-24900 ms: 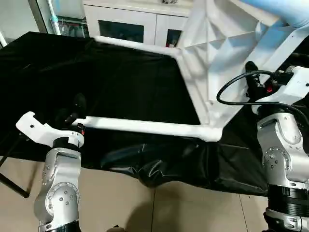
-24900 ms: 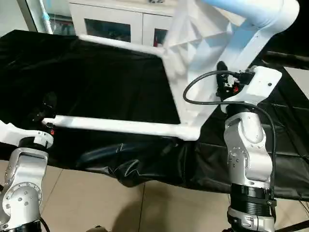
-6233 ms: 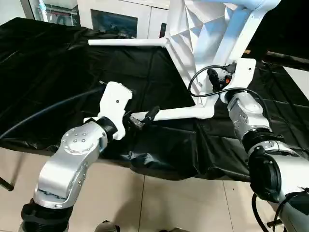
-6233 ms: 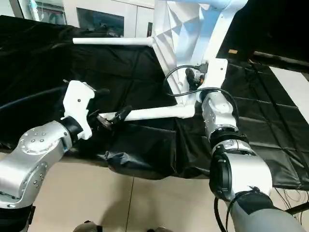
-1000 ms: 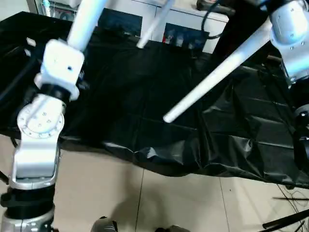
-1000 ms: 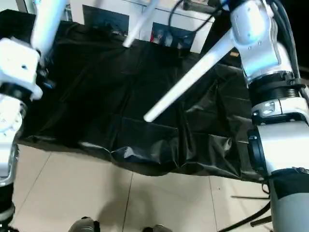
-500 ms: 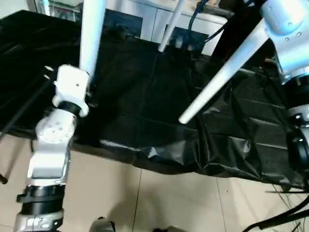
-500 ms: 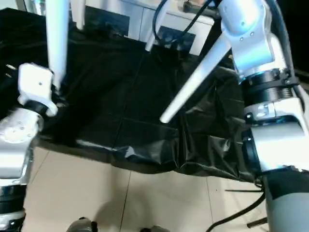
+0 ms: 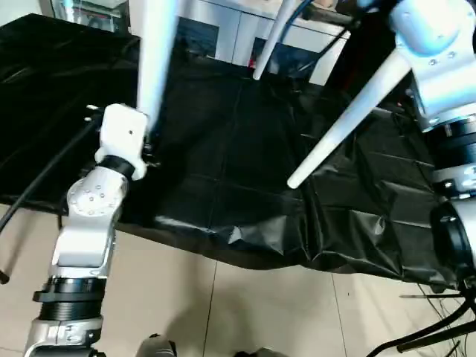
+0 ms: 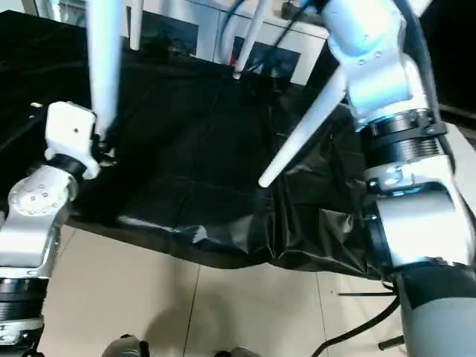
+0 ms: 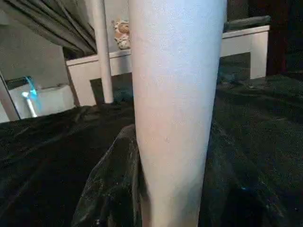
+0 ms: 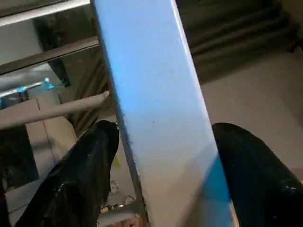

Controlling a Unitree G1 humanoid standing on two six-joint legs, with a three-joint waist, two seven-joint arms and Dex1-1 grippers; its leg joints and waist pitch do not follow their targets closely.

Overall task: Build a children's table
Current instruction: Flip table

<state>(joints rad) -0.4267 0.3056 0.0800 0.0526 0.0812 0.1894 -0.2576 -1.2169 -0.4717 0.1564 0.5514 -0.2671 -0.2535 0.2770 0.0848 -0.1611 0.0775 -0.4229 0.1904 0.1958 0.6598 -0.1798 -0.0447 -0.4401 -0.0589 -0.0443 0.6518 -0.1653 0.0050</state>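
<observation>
— Where is the children's table at this moment?

— Standing on its legs on the worktop (image 9: 223,171), which is draped in black sheeting. Several of its white legs show. One leg (image 9: 158,59) rises nearly upright just above the robot's left wrist, and another leg (image 9: 348,119) slants down beside the right arm, its round end resting on the black sheet. A third leg (image 9: 269,41) shows farther back, in front of the white cabinet (image 9: 223,33).

— What is the left gripper (image 11: 170,222) doing?

— Its wrist view looks straight up the upright leg, which comes out from the spot where the fingers sit, black sheeting just beside it. The fingers clamp the leg.

— And the right gripper (image 12: 163,179)?

— Its two black fingers (image 12: 80,179) stand on either side of a white part of the table, opening, letting go of it.

— The floor?

— Beige tiles (image 9: 245,312) lie below the worktop's near edge.
</observation>
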